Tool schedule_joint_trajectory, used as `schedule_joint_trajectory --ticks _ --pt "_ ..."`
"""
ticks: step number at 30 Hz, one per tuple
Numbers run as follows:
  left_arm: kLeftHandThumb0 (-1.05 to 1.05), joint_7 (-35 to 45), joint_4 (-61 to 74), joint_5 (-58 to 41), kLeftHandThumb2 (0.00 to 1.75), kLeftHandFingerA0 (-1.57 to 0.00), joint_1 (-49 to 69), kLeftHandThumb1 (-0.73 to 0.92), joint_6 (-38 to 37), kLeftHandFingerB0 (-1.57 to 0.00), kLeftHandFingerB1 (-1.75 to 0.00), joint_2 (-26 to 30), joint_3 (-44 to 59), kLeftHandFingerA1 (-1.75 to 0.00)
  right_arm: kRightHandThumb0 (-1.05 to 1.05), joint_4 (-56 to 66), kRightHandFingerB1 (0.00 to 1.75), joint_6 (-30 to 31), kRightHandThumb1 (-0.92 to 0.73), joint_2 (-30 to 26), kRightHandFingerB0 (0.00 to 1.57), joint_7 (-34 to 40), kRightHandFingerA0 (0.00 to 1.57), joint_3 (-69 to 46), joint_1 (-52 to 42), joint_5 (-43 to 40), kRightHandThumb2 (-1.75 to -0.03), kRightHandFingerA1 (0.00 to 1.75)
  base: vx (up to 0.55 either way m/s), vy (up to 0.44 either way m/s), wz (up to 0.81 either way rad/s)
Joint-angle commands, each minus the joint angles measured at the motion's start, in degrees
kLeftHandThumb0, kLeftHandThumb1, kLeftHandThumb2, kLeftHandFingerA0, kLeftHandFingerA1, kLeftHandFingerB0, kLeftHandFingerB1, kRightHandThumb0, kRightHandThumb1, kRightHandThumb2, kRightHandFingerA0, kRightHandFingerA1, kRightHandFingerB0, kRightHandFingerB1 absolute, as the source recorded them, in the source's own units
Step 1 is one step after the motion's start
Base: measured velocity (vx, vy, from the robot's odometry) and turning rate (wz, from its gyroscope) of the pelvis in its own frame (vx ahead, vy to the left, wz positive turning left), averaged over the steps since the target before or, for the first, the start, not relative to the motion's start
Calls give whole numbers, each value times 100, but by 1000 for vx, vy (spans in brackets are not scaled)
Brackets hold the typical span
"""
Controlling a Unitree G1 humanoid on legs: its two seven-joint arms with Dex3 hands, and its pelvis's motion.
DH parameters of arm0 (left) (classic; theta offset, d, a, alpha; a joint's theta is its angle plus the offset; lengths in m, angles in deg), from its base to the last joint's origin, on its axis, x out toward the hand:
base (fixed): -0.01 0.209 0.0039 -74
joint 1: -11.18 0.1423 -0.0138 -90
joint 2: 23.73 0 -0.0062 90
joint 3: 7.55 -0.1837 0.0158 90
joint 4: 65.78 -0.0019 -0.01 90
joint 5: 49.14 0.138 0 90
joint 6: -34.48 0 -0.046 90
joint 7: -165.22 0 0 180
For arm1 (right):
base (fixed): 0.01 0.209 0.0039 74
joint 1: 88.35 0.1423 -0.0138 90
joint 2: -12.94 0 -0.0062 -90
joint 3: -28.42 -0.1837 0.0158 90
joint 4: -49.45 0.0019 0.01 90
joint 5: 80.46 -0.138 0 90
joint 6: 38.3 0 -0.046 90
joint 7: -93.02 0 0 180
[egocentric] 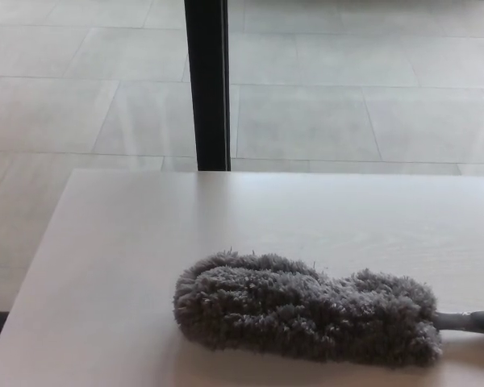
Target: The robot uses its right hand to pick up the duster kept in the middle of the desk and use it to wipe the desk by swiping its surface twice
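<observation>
- Far left, the desk (113, 266) edge drops to the tiled floor (81, 105); nothing of my left hand shows, so I cannot say how its fingers are set.
- Behind the desk stands a dark post (207, 81), well apart from the work and no obstacle to a swipe.
- The duster (306, 308) lies flat on the near part of the desk, its grey fluffy head pointing to my left, untouched by either hand.
- Its handle (472, 322) runs out of the picture at the right edge, low against the top.
- My right hand is out of view as well, so I cannot tell whether its fingers are spread or closed.
- As I judge it, the step is the reach: I should come in from the right and close my fingers round the handle, not the fluff.
- The handle lies low, so I would grip from above and lift only a little, keeping the head on the desk for the first swipe.
</observation>
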Motion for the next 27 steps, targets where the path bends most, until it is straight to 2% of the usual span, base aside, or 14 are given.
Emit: schedule_joint_trajectory --ticks 1,3,4,5,6,7,8,13,14,17,18,20,23,27 --pt "-50 -113 -17 -31 58 -79 17 59 5 -66 -56 58 -36 -81 -80 2026 34 661 -64 -51 21 -708 48 763 1253 -492 -60 77 0 0 0" --pt "-50 -123 -23 -21 58 -79 10 59 8 -66 -56 62 -48 -81 -80 2375 34 855 -64 35 21 -696 48 874 1248 -514 -60 77 0 0 0" --pt "-52 -147 -34 59 58 -80 -9 59 30 -66 -55 83 -127 -86 -81 2736 30 895 -65 67 18 -833 38 1165 1231 -391 -60 58 0 0 0" --pt "-51 -141 -34 40 58 -80 -20 59 38 -63 -53 80 -115 -81 -80 3074 27 962 -66 135 18 -840 35 1410 1214 -264 -61 50 0 0 0" --pt "-51 -106 -34 1 58 -72 -29 60 45 -61 -51 75 -86 -68 -79 3452 40 1025 -52 234 12 -822 25 1822 1256 29 -89 51 0 0 0" --pt "-51 -108 -27 5 58 -72 -44 60 51 -62 -52 74 -99 -70 -79 3680 40 1015 -51 323 10 -887 24 2155 1290 224 -90 51 0 0 0" --pt "-49 -124 -40 -30 58 -79 -67 56 71 -60 -52 62 -65 -83 -73 3793 29 926 -63 423 24 -997 37 2400 1285 315 -60 51 0 0 0" --pt "-50 -107 -66 -61 58 -77 -102 57 40 -62 -54 36 -39 -84 -73 3898 29 579 -62 555 25 -1159 31 3418 1198 1056 -59 40 0 0 0" --pt "-47 -86 -66 -92 58 -74 -97 59 28 -66 -55 34 -9 -78 -72 3834 42 443 -49 548 20 -1199 28 3587 1166 1182 -85 54 0 0 0" --pt "-48 -96 -60 -115 58 -78 -89 59 8 -68 -56 30 11 -81 -71 3644 42 83 -48 486 21 -1274 29 4053 1086 1514 -85 55 0 0 0" --pt "-50 -100 -57 -84 57 -81 -73 60 34 -67 -53 51 -22 -83 -66 3321 31 -243 -60 395 34 -1360 38 4458 1060 1944 -59 47 0 0 0" --pt "-51 -96 -62 -81 58 -76 -56 59 26 -68 -55 61 -23 -84 -70 3226 31 -332 -61 344 35 -1297 42 4621 1063 2045 -59 47 0 0 0" --pt "-50 -39 -55 -127 58 -75 -52 59 46 -65 -54 80 15 -79 -69 3049 31 -219 -61 239 35 -1263 35 5103 978 2376 -59 53 0 0 0" --pt "-51 -23 -46 -55 58 -69 -15 60 6 -66 -55 134 -53 -72 -60 2964 34 -352 -63 53 39 -1356 30 5623 896 2713 -59 46 0 0 0"
